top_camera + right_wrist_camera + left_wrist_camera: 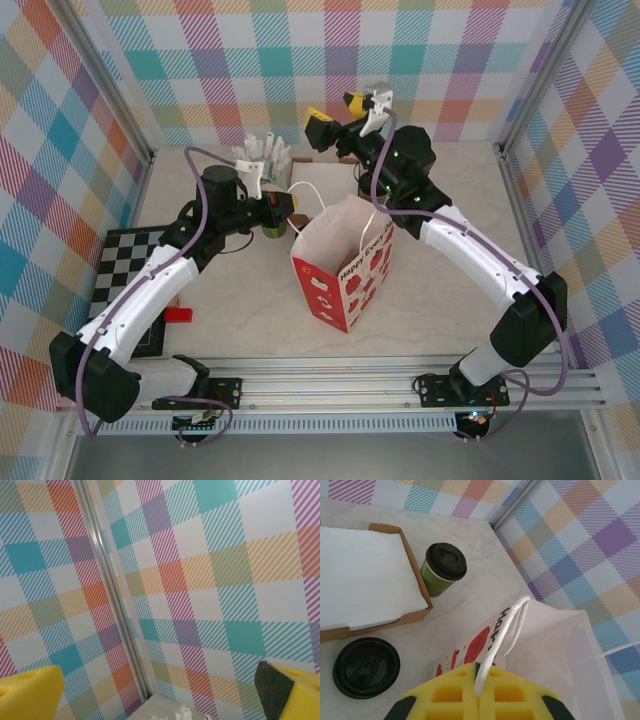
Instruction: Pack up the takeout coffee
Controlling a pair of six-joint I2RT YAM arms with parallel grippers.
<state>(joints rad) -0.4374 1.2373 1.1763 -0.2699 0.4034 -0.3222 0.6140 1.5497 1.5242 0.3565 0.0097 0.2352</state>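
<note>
Table [470, 180]: pale marble-look top, with both arms reaching in from the near edge. Paper bag [340, 265]: upright near the middle, mouth open, red print on the front; nothing can be made out inside it. Cardboard tray [380, 624] of white napkins: close beside the bag. Coffee cup [444, 567]: green, black lid fitted, standing upright on the table by the tray's right side, apart from the bag and untouched. Second coffee cup: green, black lid [366, 667] fitted, standing on the table by the tray's near side. Assessment: packing not yet done. The bag is readied, but the cups have yet to be picked up and lowered in. Left gripper [477, 695]: yellow pads pressed together on the bag's white handle [507, 630], apparently keeping the mouth open. Right gripper [345, 112]: raised over the back of the table, jaws spread fully, holding nothing.
</note>
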